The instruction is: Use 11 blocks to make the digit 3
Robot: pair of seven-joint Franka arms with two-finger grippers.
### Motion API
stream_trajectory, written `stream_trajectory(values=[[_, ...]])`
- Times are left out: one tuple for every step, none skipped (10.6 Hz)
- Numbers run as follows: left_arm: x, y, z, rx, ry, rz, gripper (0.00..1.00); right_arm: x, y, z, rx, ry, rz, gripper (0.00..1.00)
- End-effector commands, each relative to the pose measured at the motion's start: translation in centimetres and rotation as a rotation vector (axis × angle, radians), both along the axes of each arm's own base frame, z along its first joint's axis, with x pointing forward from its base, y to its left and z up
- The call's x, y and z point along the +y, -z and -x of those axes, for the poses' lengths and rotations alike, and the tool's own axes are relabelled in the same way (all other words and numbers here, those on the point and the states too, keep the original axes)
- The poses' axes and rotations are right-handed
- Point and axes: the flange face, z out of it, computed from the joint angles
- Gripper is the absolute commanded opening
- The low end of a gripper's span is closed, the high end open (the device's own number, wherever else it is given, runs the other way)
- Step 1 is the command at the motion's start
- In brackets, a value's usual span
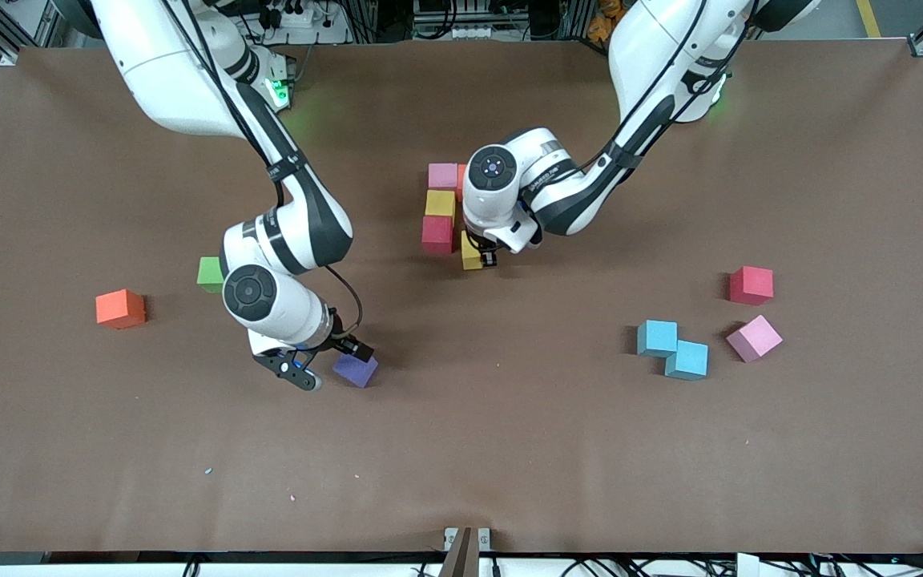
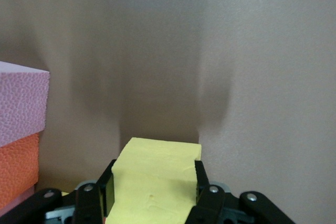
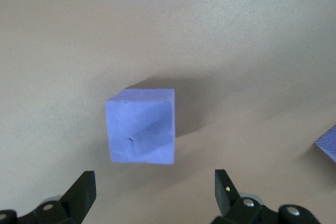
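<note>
Purple block (image 1: 356,369) lies nearest the front camera, under the right gripper (image 1: 332,370), whose fingers (image 3: 81,192) stand spread wide, empty, over it. Two cyan blocks (image 1: 673,349) touch at a corner toward the left arm's end, beside a pink block (image 1: 755,337), with a red block (image 1: 751,284) farther back. Orange block (image 1: 120,308) and green cube (image 1: 210,273) sit toward the right arm's end. At mid-table the left gripper (image 1: 482,258) is clamped on a yellow block (image 2: 155,182), just beside a column of red (image 1: 437,235), yellow (image 1: 440,203) and pink (image 1: 443,175) blocks.
</note>
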Motion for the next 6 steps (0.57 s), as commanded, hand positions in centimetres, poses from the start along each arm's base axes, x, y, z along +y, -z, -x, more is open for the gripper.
stream_trajectory(values=[[0.0,-0.7,1.8,-0.019,0.006,-0.009,0.0,0.9,1.3,-1.4,0.006,0.021,0.0,1.0],[-0.1,-0.7,1.8,-0.02,0.009,-0.01,0.0,1.1,1.7,-1.9,-0.001,0.021,0.001,1.0],[-0.4,-0.8,2.1,-0.02,0.015,-0.002,0.0,1.1,2.2,-2.4,-0.008,0.018,0.009,1.0],[-0.5,-0.7,2.2,-0.02,0.016,0.003,0.0,1.0,2.8,-2.7,-0.014,0.008,0.025,1.0],[-0.5,-0.4,2.2,-0.018,0.014,0.011,0.0,1.0,3.3,-3.0,-0.016,0.007,0.03,1.0],[-0.6,-0.2,2.3,-0.016,0.015,0.013,0.0,1.1,3.8,-3.3,-0.022,0.001,0.037,1.0]])
